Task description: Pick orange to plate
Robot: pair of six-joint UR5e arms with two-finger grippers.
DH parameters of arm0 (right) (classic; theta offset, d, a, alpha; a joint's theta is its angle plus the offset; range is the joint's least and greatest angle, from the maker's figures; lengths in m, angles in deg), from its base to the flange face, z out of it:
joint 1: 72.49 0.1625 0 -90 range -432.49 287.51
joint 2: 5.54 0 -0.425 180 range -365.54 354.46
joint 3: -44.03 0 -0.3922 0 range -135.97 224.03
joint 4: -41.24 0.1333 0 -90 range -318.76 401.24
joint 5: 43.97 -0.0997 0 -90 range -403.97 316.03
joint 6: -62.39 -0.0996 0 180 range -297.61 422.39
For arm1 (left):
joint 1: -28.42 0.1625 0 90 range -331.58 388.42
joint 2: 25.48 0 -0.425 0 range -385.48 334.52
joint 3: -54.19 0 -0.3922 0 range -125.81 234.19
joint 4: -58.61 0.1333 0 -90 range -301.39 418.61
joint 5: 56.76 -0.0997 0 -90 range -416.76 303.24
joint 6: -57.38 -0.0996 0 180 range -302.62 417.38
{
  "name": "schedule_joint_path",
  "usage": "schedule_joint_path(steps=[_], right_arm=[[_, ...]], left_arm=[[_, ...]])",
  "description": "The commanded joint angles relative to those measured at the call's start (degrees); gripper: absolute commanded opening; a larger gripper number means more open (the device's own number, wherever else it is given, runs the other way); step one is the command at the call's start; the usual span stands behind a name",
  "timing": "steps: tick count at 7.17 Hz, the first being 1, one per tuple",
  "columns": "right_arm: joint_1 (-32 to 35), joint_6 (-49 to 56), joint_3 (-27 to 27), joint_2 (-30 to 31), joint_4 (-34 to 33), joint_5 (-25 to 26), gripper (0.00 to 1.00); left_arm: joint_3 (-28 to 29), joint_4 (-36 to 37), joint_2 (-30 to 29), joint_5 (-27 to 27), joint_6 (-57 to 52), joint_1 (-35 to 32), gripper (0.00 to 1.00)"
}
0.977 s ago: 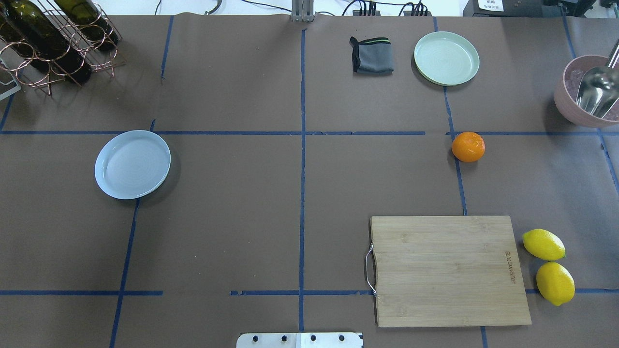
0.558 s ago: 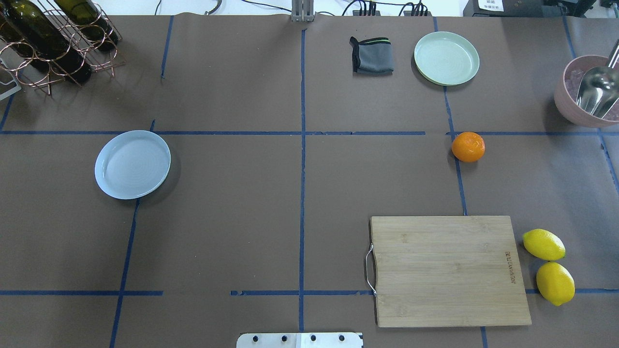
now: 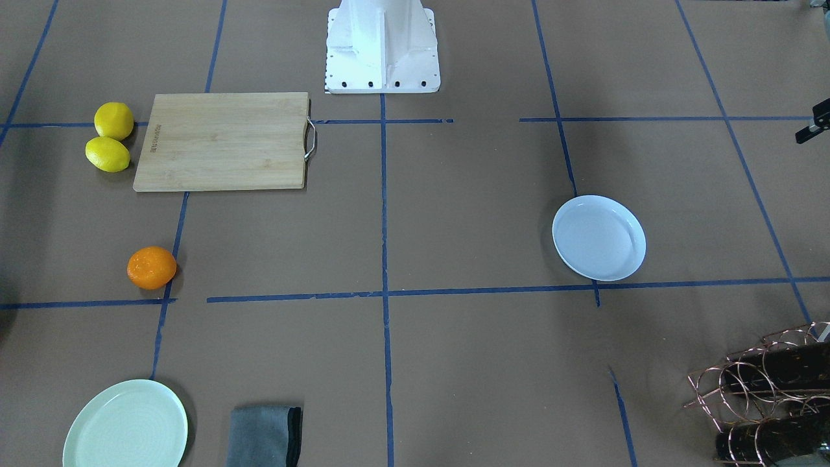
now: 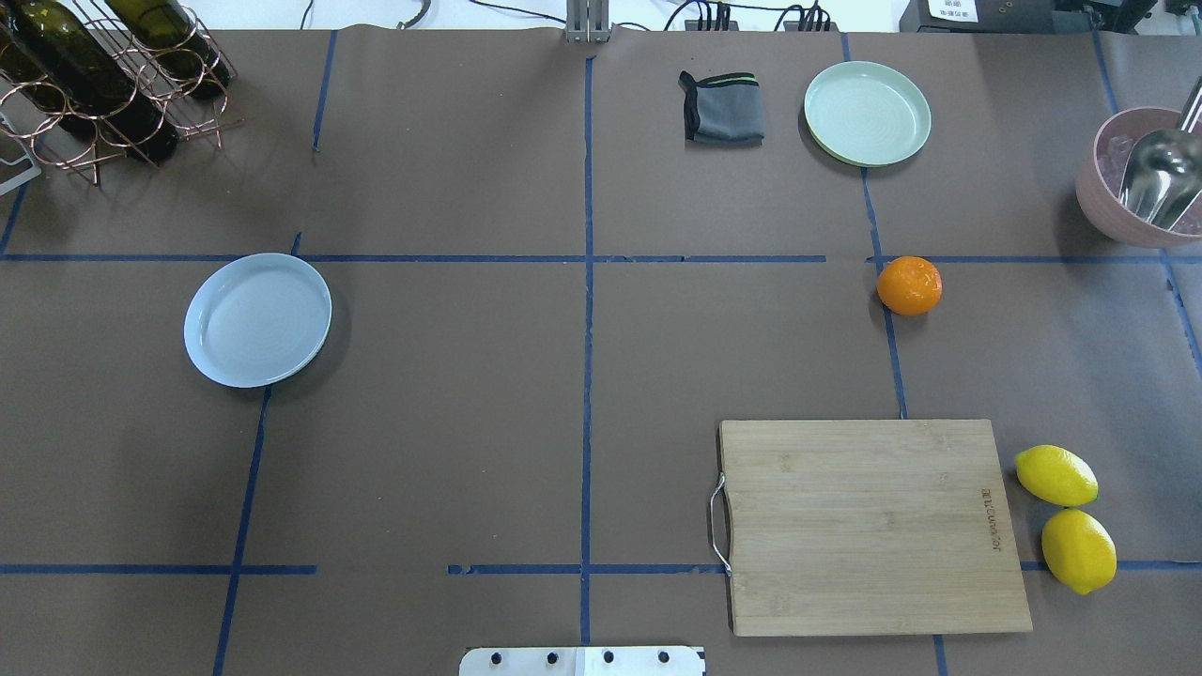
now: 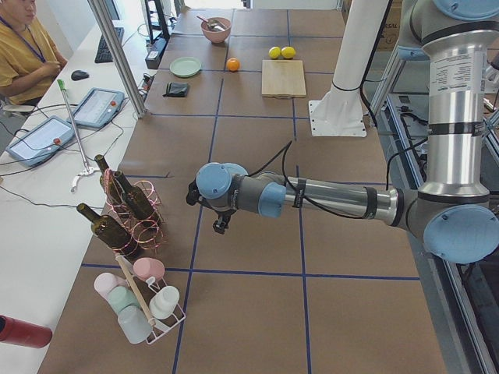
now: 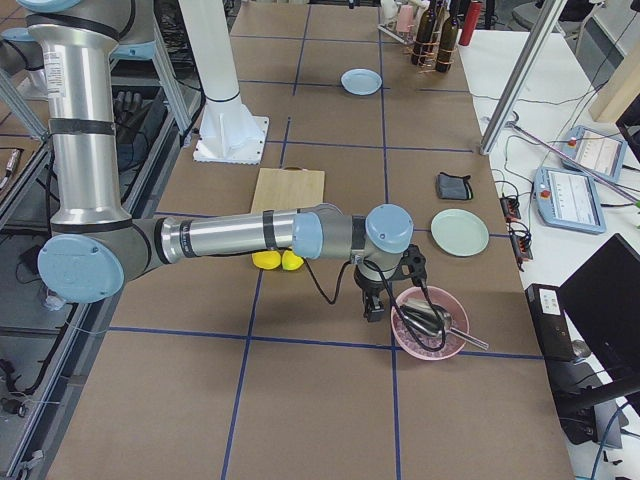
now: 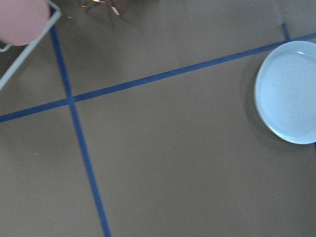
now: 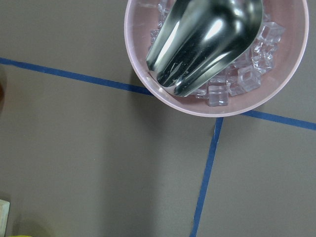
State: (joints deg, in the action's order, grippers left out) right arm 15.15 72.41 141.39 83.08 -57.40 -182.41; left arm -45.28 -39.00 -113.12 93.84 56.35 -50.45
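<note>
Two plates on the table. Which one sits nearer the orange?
The mint-green plate, beside the grey cloth on the robot's right half, beyond the orange. The white plate lies alone on the left half, across the table.

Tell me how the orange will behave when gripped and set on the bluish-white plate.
The orange is round and lies loose, so a nudge would likely roll it. Its glossy, dimpled skin may slip a little when squeezed. The shallow rim of the plate should probably keep it from rolling off.
</note>
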Motion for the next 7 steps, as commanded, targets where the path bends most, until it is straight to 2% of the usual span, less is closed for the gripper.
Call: schedule_joint_path(steps=[1, 2, 4, 7], right_arm=[[-0.7, -0.2, 0.4, -0.2, 0.0, -0.4, 1.0], [-1.0, -0.3, 0.4, -0.2, 0.0, -0.4, 1.0], [-1.4, -0.2, -0.2, -0.2, 0.0, -0.4, 1.0], [-1.8, -0.1, -0.1, -0.2, 0.0, -0.9, 1.0]], left_arm=[[0.3, -4.2, -6.0, -9.5, 16.4, 12.9, 1.0], [1.9, -4.8, -8.6, -11.4, 22.4, 14.8, 0.92], [8.1, -6.7, -12.9, -12.3, 29.3, 18.9, 0.92], [12.2, -14.9, -12.9, -14.7, 36.0, 23.0, 0.92]])
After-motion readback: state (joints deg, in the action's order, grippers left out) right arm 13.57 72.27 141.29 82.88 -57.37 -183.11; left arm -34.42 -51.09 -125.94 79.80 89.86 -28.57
